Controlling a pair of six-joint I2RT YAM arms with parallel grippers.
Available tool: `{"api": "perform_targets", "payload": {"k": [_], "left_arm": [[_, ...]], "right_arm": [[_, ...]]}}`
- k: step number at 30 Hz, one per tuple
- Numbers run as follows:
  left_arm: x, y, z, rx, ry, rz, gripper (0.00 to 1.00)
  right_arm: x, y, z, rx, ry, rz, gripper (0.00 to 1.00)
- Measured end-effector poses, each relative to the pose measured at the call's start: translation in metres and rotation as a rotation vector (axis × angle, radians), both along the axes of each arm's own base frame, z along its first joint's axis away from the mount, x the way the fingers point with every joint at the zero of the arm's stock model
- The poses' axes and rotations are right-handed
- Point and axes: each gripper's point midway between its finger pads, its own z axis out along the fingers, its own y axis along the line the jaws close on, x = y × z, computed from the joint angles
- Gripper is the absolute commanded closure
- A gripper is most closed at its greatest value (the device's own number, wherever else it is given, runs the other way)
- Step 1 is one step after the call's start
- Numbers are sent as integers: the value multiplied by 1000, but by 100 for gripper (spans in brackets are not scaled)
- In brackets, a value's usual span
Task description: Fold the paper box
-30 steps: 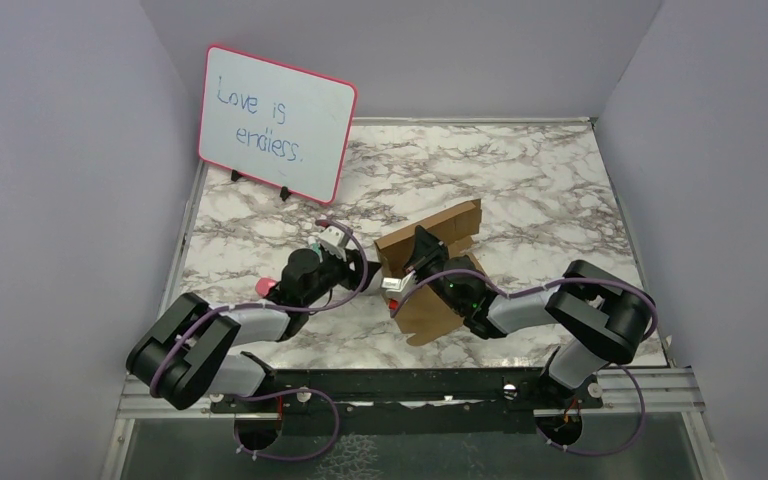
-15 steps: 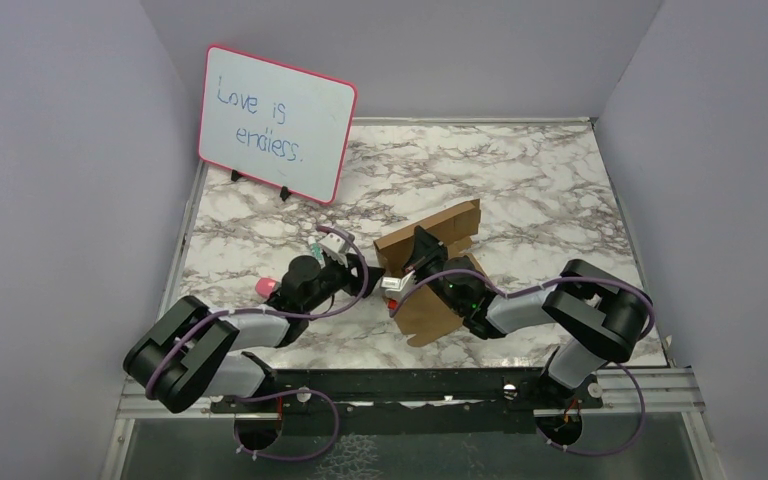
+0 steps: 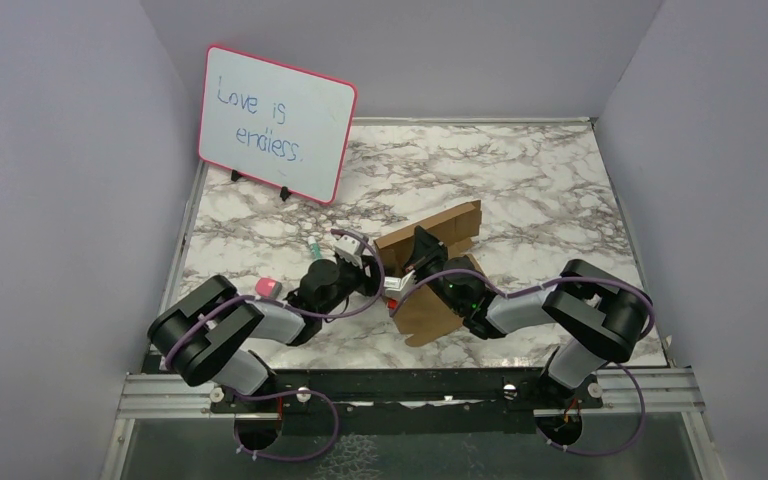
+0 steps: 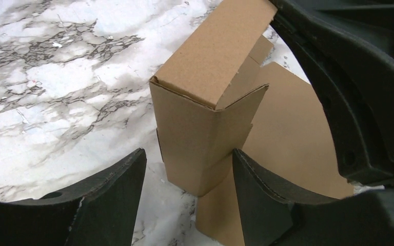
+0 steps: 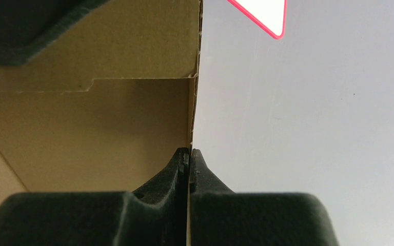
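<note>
The paper box (image 3: 452, 226) is brown cardboard, partly folded, with one wall raised and a flat flap (image 3: 428, 312) lying on the marble table. My right gripper (image 5: 190, 152) is shut on the thin edge of an upright cardboard wall (image 5: 107, 118); from above it (image 3: 412, 266) sits at the box's middle. My left gripper (image 4: 187, 163) is open, and a folded upright corner of the box (image 4: 200, 133) stands between its fingers. In the top view the left gripper (image 3: 368, 262) is at the box's left end.
A pink-framed whiteboard (image 3: 276, 124) stands at the back left of the marble table (image 3: 520, 180). Grey walls close in both sides and the back. The right arm's black body (image 4: 354, 82) is close on the right in the left wrist view.
My left arm has swung right and forward, bringing its open gripper up to the box's left corner. The right gripper and the box have stayed put.
</note>
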Motion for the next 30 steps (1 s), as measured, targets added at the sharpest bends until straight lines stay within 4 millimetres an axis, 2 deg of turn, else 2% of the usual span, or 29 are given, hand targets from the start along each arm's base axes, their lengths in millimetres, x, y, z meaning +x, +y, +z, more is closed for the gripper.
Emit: {"api": "perform_targets", "payload": {"k": [10, 18, 24, 30], "left_arm": [[26, 7, -2, 19, -44, 126, 53], [42, 17, -2, 59, -104, 209, 55], [47, 18, -10, 71, -116, 229, 57], [47, 21, -10, 65, -135, 241, 61]], "right_arm": [[-1, 0, 3, 16, 5, 0, 96], [-9, 8, 4, 21, 12, 25, 96], [-15, 14, 2, 16, 7, 44, 96], [-18, 18, 1, 13, -2, 46, 96]]}}
